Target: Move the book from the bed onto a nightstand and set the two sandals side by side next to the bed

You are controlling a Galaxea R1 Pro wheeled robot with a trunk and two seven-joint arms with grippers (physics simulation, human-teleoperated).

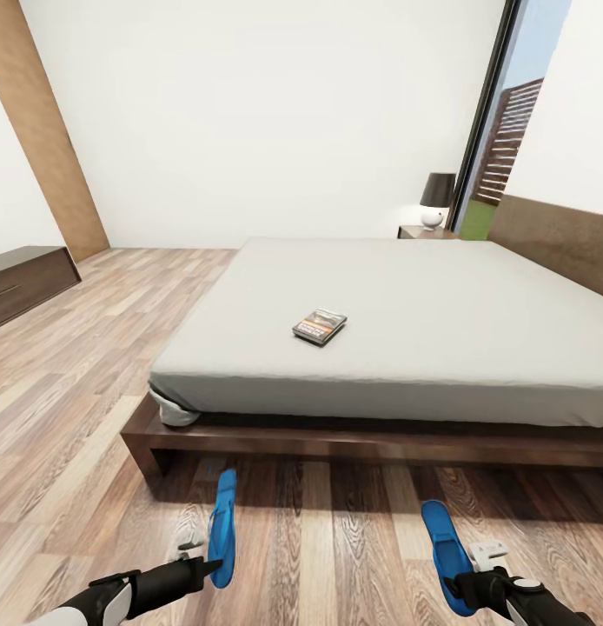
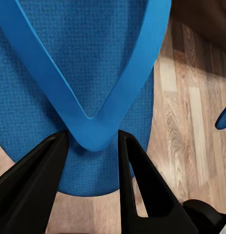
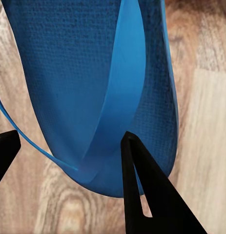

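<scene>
The book (image 1: 320,327) lies flat on the grey mattress of the bed (image 1: 440,382), near its middle. A nightstand (image 1: 420,232) stands at the bed's far corner. Two blue sandals lie or hang before the bed's near side, well apart. My left gripper (image 1: 213,567) (image 2: 93,136) is shut on the thong strap of the left sandal (image 1: 221,522) (image 2: 69,63), which is tilted on edge. My right gripper (image 1: 454,589) (image 3: 71,136) is closed on the end of the right sandal (image 1: 440,539) (image 3: 73,63).
A lamp (image 1: 437,200) with a dark shade stands on the nightstand beside a tall window (image 1: 497,165). A low dark cabinet (image 1: 23,283) sits by the left wall. Wood-plank floor (image 1: 328,539) stretches between the two sandals and off to the left.
</scene>
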